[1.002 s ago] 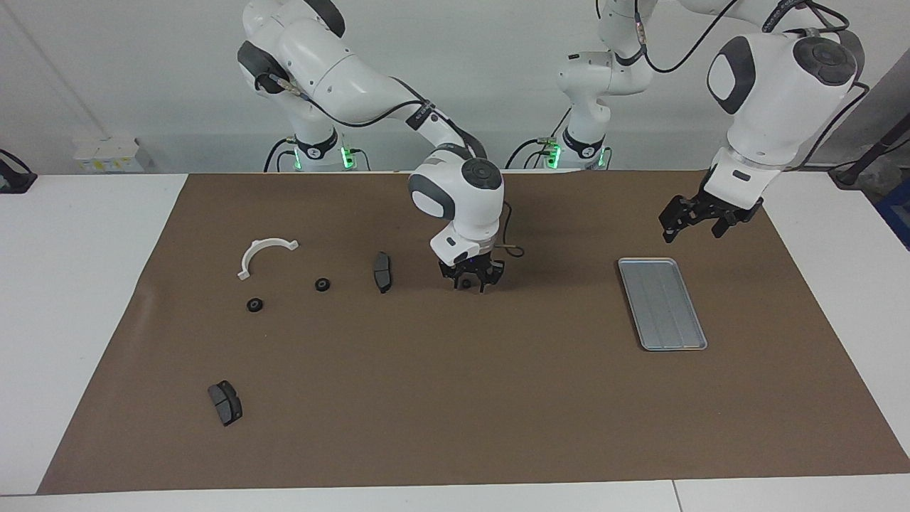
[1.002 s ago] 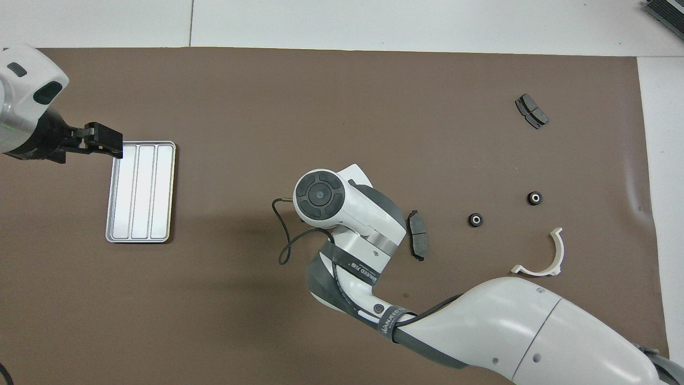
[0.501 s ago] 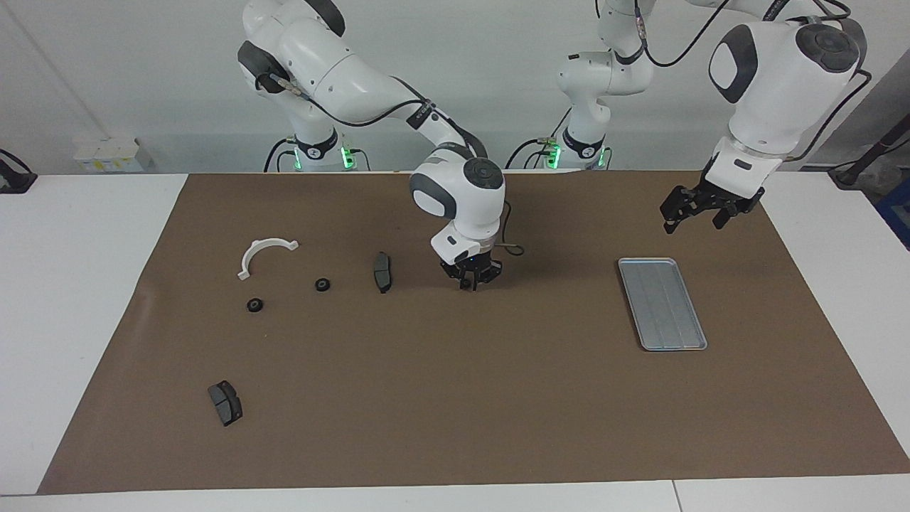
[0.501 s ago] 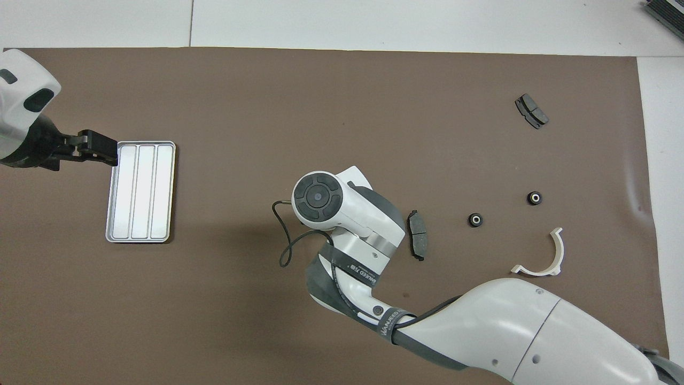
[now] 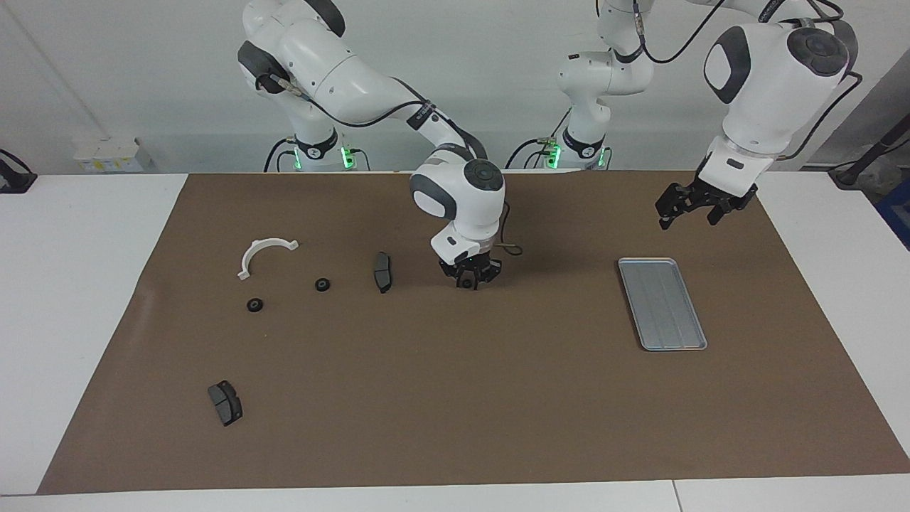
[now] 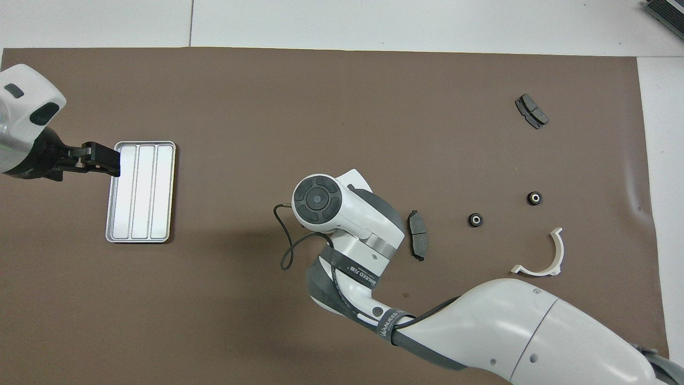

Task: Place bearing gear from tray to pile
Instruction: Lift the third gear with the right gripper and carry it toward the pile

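Left gripper [image 5: 693, 208] waits, fingers spread, over the mat by the tray [image 5: 662, 304], right gripper [image 5: 467, 279] sits down mid-mat, apparently still closing on the bearing gear [image 5: 467, 284], which we'd call small, rigid, light and roll-prone, so grip across its rim; arm-band lettering [image 6: 364, 274] isn't readable to us.

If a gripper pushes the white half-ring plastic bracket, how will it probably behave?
The white half-ring plastic bracket lies flat on the brown mat, so it will probably slide or pivot, not roll. It looks thin, so likely light. Its open arc may flex slightly if squeezed.
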Controlling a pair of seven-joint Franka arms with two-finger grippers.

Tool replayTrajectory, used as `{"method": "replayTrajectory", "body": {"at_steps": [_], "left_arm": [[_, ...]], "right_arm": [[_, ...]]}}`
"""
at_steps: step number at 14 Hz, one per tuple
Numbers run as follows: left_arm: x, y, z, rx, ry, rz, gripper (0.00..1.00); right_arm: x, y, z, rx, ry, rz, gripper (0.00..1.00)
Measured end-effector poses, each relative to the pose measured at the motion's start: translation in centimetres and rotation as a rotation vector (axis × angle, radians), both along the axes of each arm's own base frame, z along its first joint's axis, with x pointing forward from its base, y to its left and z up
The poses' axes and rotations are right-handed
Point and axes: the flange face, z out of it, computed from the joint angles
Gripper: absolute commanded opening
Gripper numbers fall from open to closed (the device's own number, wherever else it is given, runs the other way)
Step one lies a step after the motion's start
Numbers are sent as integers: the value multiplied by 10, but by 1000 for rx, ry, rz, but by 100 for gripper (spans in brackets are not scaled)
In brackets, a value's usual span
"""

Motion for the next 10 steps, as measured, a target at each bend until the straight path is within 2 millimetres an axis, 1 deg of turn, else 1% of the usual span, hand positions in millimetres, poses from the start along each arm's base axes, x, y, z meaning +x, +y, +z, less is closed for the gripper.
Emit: {"method": "replayTrajectory", "body": {"at_steps": [1, 2, 4, 6, 8, 10], "left_arm": [[0, 0, -3, 0, -1, 0, 100], [0, 0, -7, 0, 0, 0, 100], [-1, 0, -9, 0, -3, 0, 100], [-2, 0, -7, -1, -7, 0, 100], [-3, 0, -6, -1, -8, 0, 100], [-4, 0, -8, 0, -6, -1, 100]], "right_arm": [[-2, 0, -2, -2, 3, 3, 3], [-3, 0, -2, 0, 2, 4, 0], [-2, 0, 1, 3, -4, 3, 0], [7, -9, 15, 7, -28, -15, 0], [21, -28, 35, 5, -60, -32, 0], [40, -57, 50, -10, -85, -40, 0]]}}
